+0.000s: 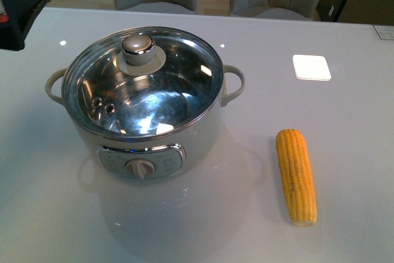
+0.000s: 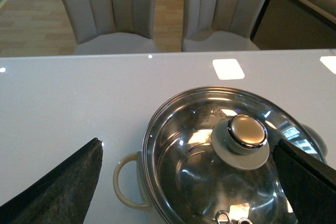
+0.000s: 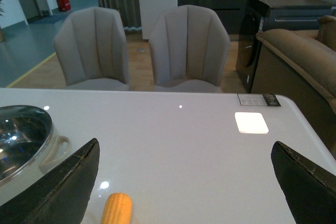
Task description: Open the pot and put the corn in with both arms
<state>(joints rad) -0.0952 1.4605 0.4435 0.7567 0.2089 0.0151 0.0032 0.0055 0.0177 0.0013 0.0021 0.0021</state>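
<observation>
Pot (image 1: pixel 144 127): cream body, steel bowl, lid (image 1: pixel 138 47) seated, dial facing the robot. Corn (image 1: pixel 296 175): yellow cob lying on surface (image 1: pixel 345 109), right of pot, well apart, with open room all round. Left jaws wide above lid. Right jaws wide above surface near corn.

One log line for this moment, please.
lid on pot | corn on table, right of pot | left claw open, facing lid | right claw open, empty
</observation>
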